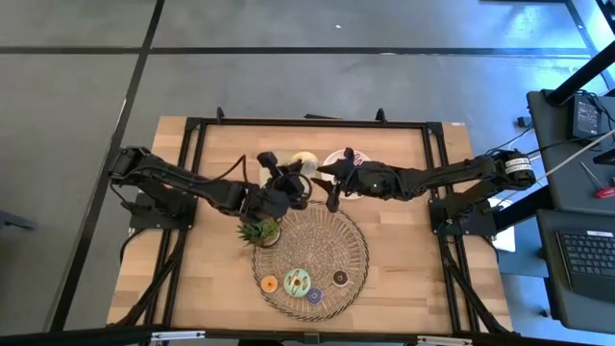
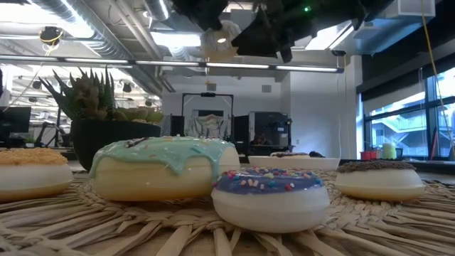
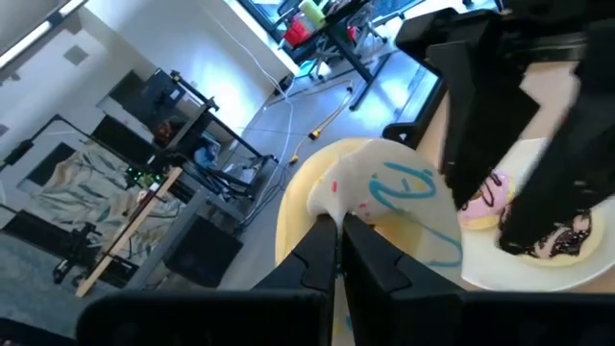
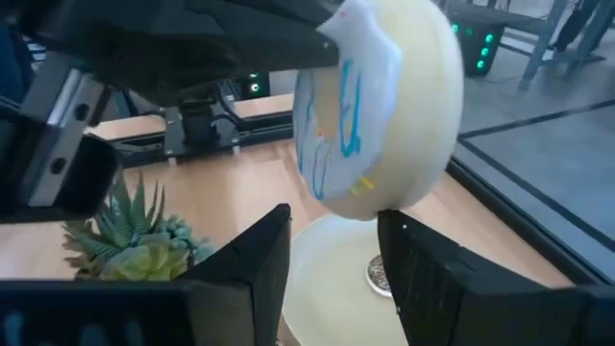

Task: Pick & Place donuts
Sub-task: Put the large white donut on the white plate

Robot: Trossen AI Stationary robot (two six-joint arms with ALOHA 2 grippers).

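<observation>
A white-iced donut with blue squiggles is held up in the air by my left gripper, which is shut on it; it also shows in the high view and the right wrist view. My right gripper is open just beneath it, one finger on each side; whether it touches the donut I cannot tell. A pink donut and a brown-iced one lie on a white plate. Orange, green, purple and brown donuts lie flat on a woven mat. My left gripper pinches the white donut's rim between its two fingers. The donut is lifted clear of the table and stands on edge, its iced face turned sideways. In the right wrist view the fingers meet its upper edge.
A small spiky potted plant stands on the mat's far left edge, close under my left arm. The plate sits to the right of the raised donut. My two arms meet near the table's middle far side. Bare wood lies to the mat's right.
</observation>
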